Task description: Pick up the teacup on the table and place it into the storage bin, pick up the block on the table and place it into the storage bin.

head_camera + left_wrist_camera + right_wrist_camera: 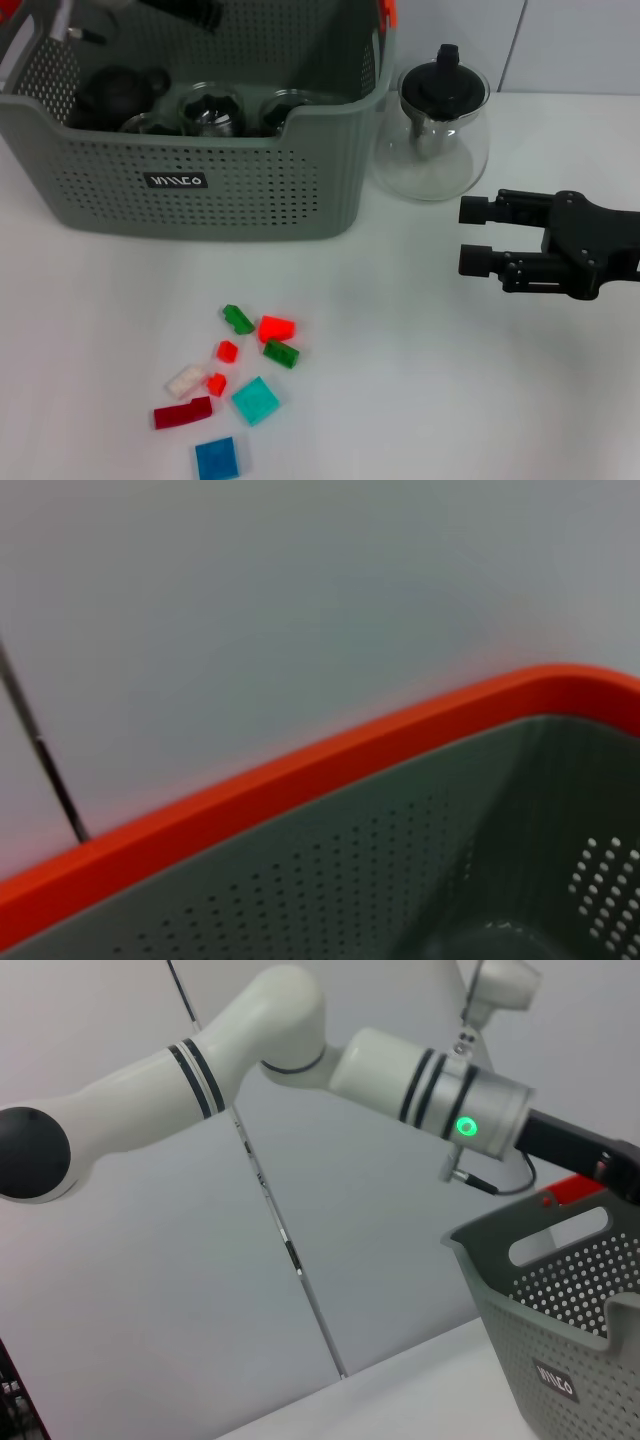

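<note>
The storage bin point(200, 190) stands at the back left of the white counter point(420, 380), with a dark teapot point(115, 92) and glass teacups point(210, 110) inside it. The left arm point(300, 1050) reaches over the bin's back part; whether its gripper is wide or narrow cannot be told. The right gripper point(476, 235) hovers over the counter at the right with its fingers wide apart, holding nothing, near a glass teapot point(432, 135) that stands just beside the bin. The blocks point(235, 385), red, green, white, teal and blue, lie scattered on the counter in front of the bin
</note>
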{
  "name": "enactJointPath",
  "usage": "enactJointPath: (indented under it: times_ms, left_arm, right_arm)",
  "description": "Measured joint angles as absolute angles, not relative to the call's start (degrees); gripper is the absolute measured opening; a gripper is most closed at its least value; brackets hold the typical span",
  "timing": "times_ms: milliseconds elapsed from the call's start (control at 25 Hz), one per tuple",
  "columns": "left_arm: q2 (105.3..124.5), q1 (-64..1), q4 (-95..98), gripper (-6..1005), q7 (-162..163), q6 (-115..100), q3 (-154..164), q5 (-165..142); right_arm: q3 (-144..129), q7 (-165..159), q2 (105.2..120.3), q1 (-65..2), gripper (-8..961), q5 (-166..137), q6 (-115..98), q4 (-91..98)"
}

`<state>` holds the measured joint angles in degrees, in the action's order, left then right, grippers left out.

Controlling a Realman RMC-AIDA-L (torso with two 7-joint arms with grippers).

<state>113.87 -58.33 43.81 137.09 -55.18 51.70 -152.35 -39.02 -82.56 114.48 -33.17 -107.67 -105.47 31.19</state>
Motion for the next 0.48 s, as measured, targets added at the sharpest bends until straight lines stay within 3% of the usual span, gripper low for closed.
enactJointPath:
  times_ms: [160,480]
  left_arm:
    - [114.61,-58.3,43.7,46,137.2,-54.5,51.7,-153.0]
    - [116.09,-51.2,61.5,203,138.6,-64.6,50.1,-146.6]
  right_arm:
    - [-39.1,-82.5,114.43,-32.9,794,-107.7,-105.4,31.2]
    - [-39.1,-81.9,114.43,-32.5,794,-107.7,-105.4,31.0]
